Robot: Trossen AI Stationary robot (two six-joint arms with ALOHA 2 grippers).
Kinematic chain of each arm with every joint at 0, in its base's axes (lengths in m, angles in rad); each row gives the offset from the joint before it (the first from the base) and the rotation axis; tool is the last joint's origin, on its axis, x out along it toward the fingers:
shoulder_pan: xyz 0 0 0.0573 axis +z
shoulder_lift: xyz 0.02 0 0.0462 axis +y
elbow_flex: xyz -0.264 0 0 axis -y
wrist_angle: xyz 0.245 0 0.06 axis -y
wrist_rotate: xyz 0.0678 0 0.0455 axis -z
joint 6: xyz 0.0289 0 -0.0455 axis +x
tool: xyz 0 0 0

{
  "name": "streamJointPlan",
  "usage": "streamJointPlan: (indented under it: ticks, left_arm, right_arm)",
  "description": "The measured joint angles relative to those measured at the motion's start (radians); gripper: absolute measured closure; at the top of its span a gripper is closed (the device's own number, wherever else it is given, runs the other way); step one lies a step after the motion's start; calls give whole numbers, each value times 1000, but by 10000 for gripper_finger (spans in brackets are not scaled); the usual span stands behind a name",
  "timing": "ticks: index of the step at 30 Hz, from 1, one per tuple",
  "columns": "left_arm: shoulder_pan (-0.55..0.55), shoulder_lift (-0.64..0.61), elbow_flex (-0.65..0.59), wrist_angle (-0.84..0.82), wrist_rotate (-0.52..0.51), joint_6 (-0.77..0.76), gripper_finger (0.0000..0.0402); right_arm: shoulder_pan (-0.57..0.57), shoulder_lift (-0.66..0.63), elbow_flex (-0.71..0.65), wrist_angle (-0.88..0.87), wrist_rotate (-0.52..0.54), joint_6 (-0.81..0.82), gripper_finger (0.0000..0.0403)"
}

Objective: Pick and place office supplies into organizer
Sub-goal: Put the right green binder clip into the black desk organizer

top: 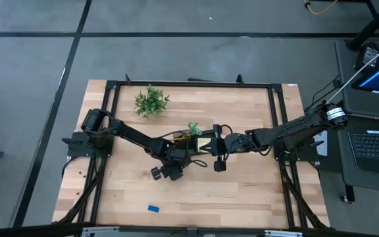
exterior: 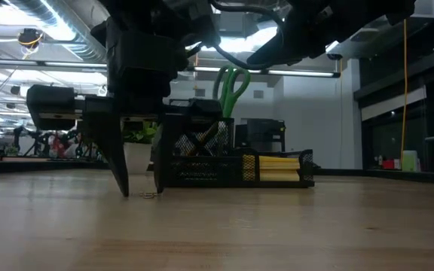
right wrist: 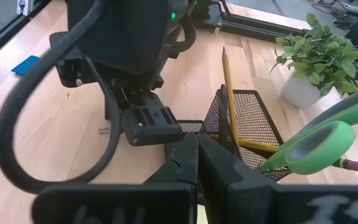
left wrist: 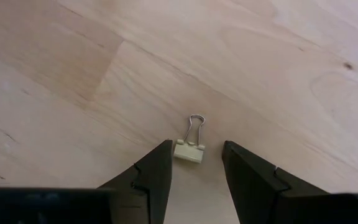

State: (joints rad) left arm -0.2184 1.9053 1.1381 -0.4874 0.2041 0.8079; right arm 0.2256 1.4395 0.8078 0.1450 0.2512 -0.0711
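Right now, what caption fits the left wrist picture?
Left gripper, fingers open, straddles a small binder clip on the wooden table.

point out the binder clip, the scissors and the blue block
binder clip [left wrist: 189,151]: left wrist view, on its pale body.
scissors [exterior: 232,84]: low view, on the green handle loops.
blue block [top: 153,209]: high view, on its top face.

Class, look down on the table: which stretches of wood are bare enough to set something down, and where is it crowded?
Bare: the near strip around the small blue block, and the far right corner beyond the plant. Crowded: the middle, where the open left gripper straddles a binder clip and the shut right gripper hovers above the organizer.
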Motion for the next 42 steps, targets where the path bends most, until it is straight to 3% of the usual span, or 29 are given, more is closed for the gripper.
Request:
streamJointPlan:
  ticks: [10,21,33,42]
  left_arm:
    - [-8,0,0,-19,-4,6,262]
    - [-11,0,-2,-11,-5,-19,307]
    - [-24,1,-2,0,-22,-70,280]
    - [-25,1,-2,5,-33,-107,281]
  right_arm:
    - [0,0,0,7,-1,0,393]
    - [0,0,0,8,-1,0,393]
    - [0,0,0,8,0,0,393]
    - [0,0,1,8,0,11,393]
